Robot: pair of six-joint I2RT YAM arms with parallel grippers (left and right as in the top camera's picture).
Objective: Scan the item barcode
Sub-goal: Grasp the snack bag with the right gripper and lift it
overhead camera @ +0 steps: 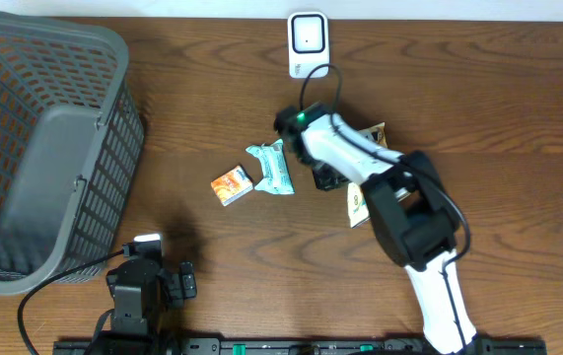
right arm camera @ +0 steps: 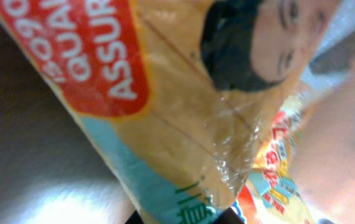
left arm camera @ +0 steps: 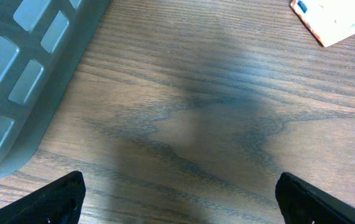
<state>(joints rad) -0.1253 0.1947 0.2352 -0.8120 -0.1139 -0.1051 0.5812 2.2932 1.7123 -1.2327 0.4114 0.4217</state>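
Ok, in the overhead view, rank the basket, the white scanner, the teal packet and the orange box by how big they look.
1. grey basket, by far largest.
2. white scanner.
3. teal packet.
4. orange box, smallest.

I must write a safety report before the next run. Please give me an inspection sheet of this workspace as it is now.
Surface: brown wooden table, no spill seen.
Job's things: white scanner at the far edge; yellow packet near the middle, under the right arm.
Clutter: teal packet and orange box side by side; grey basket at the left.
Grippers: left gripper open above bare wood; right gripper shut on the yellow packet.
Cables: black cable loops from the right arm; another cable lies near the left arm.
Surroundings: nothing seen.
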